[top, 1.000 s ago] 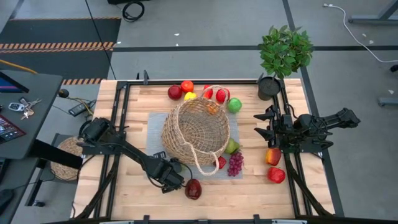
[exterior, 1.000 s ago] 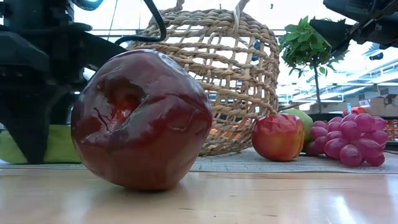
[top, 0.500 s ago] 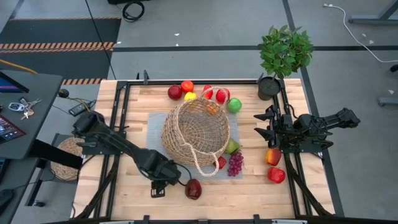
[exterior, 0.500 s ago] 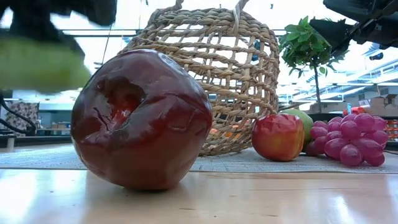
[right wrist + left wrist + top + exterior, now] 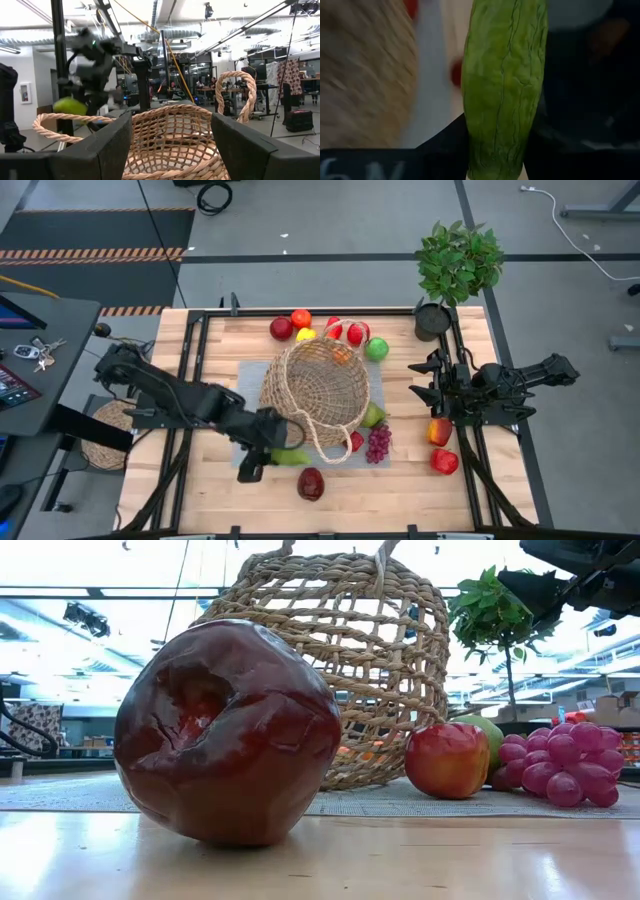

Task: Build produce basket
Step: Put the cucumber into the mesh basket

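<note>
Grey concrete floor (image 5: 330, 275) all around the light wood worktop (image 5: 400, 490), with a black mat with orange-striped edging (image 5: 95, 240) off to one side. Dark desk (image 5: 40, 355) nearby with keys (image 5: 38, 352) on it. Exposed ceiling pipes (image 5: 165, 15), bright overhead lighting.

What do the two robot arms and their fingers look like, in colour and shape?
Both arms are dark, nearly black, built of jointed segments. The left gripper shows a pale marking on its body. The right gripper has broad, flat, dark fingers with angled edges.
</note>
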